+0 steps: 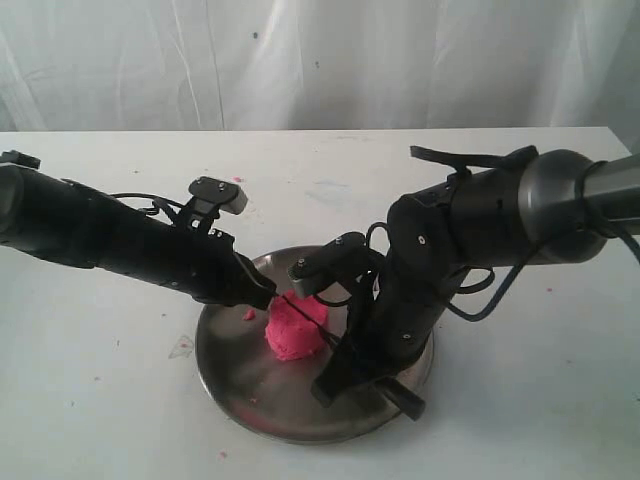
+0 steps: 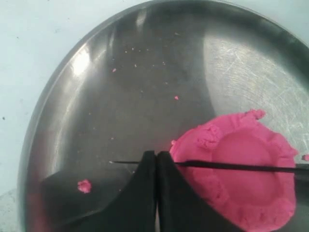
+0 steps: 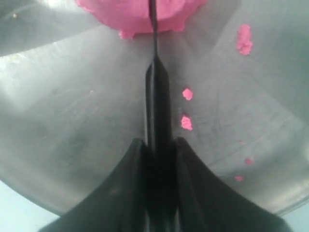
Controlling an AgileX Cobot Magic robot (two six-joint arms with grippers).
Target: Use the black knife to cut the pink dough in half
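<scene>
The pink dough (image 1: 292,335) sits as one rough lump in the middle of the steel plate (image 1: 232,375). The black knife (image 1: 305,322) lies edge-down across its top. In the right wrist view my right gripper (image 3: 159,142) is shut on the knife's handle (image 3: 158,106), and the slim blade runs into the dough (image 3: 130,12). In the left wrist view the blade (image 2: 231,166) crosses the dough (image 2: 241,193). My left gripper (image 2: 156,157) is shut, and its tips sit over the blade near the point. In the exterior view the left gripper (image 1: 266,295) is at the dough's far-left side and the right gripper (image 1: 340,355) at its near-right side.
Small pink crumbs (image 3: 186,122) lie scattered on the plate, with one larger bit (image 2: 84,185) beside the left fingers. The plate rests on a white table (image 1: 90,400). A white curtain (image 1: 320,60) hangs behind. Both arms lean in over the plate.
</scene>
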